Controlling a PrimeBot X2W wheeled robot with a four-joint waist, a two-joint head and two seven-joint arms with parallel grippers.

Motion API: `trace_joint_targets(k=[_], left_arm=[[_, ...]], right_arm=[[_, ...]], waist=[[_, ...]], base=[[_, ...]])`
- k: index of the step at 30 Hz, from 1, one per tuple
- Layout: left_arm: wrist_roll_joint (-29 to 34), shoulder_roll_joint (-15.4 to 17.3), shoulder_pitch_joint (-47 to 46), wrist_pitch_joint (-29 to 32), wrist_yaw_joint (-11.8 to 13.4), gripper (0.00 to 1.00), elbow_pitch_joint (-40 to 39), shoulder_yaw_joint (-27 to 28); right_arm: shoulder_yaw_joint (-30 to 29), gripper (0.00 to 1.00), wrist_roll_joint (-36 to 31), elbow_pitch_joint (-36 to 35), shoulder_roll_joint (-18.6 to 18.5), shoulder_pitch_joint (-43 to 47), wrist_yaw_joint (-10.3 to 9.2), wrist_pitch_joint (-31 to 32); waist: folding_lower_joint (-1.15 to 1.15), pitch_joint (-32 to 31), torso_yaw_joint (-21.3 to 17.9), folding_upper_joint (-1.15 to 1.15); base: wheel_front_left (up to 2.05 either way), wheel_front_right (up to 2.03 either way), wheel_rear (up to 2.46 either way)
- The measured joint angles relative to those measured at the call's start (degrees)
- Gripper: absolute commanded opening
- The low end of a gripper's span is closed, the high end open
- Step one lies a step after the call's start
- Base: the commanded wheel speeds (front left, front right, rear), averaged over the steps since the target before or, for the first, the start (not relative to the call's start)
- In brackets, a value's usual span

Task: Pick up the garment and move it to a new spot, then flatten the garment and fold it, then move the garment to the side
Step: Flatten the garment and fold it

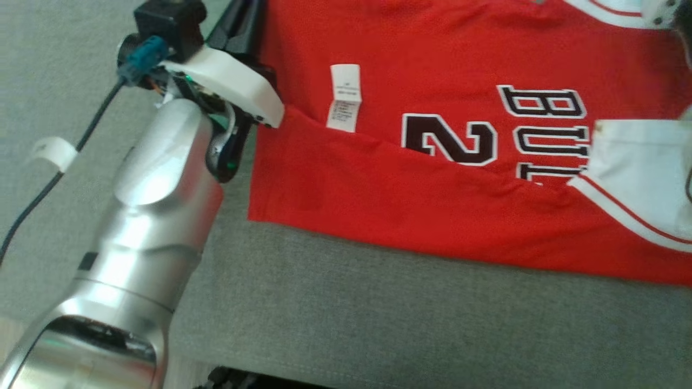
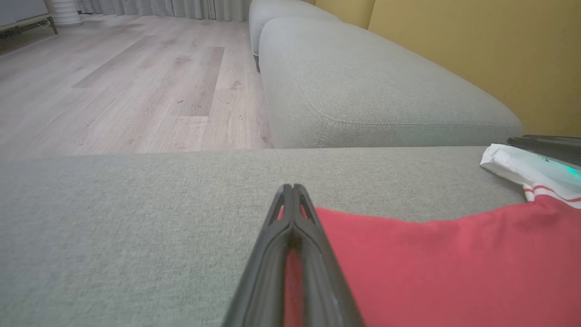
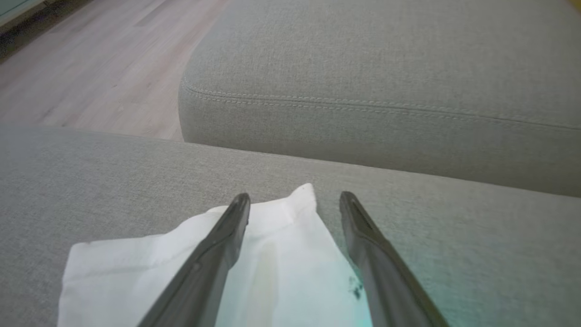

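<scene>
Clamping edge of red mesh basketball jersey (image 1: 411, 216) on grey fabric sofa cushion (image 1: 378, 302) with closed left gripper (image 2: 292, 193); holding right gripper (image 3: 295, 200) wide, empty, over white armhole trim (image 3: 136, 268). Seemingly one fold in; side move remaining.

You are working in a home, in what looks like a living room. The surface before you is a grey fabric sofa (image 2: 136, 204) with stitched seams, and a second cushion section (image 2: 386, 91) of it runs on beside a mustard-yellow wall (image 2: 476, 45). Past the sofa you see pale wood-plank floor (image 2: 113, 91), with long grey curtains (image 2: 181, 7) hanging down to it at the far end.
</scene>
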Motion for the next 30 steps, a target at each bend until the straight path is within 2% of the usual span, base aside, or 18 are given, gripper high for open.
trace_joint_targets(k=[7,8,9,18,27,30], left_arm=[[-1.4,-0.6,-0.7,-1.6,0.0,0.00,0.5,-2.2],[-1.6,-0.6,-0.8,-1.7,0.0,0.00,0.7,-2.4],[-2.0,-0.6,-0.8,-1.9,0.0,0.00,1.0,-2.7],[-3.7,-0.4,-0.9,-4.4,0.0,0.00,4.0,-3.5],[-4.4,0.8,-0.8,-6.9,0.1,0.00,6.5,-2.4],[-4.3,1.6,-0.2,-7.6,0.5,0.00,7.1,-1.9]], right_arm=[[-1.8,1.00,-2.0,5.3,-0.2,-3.3,0.00,0.6],[-1.8,0.53,-2.5,5.8,-0.2,-3.8,0.00,1.0],[-1.8,0.00,-2.8,6.3,-0.2,-4.2,0.00,1.0],[-5.7,0.00,-2.1,6.5,0.6,-4.3,0.00,-10.8],[-5.2,0.00,1.6,6.1,1.2,-4.0,0.00,-16.4],[-3.0,0.00,3.8,4.7,2.2,-2.4,0.00,-17.2]], waist=[[0.00,1.7,2.1,0.00],[0.00,1.8,2.1,0.00],[0.01,1.7,2.1,0.00],[0.00,0.9,0.7,0.00],[-0.01,-1.4,-1.9,0.00],[-0.01,-3.0,-3.1,0.00]], base=[[0.00,0.00,0.00],[0.00,0.00,0.00],[0.00,0.00,0.00],[0.00,0.00,0.00],[0.00,0.00,0.00],[0.00,0.00,0.00]])
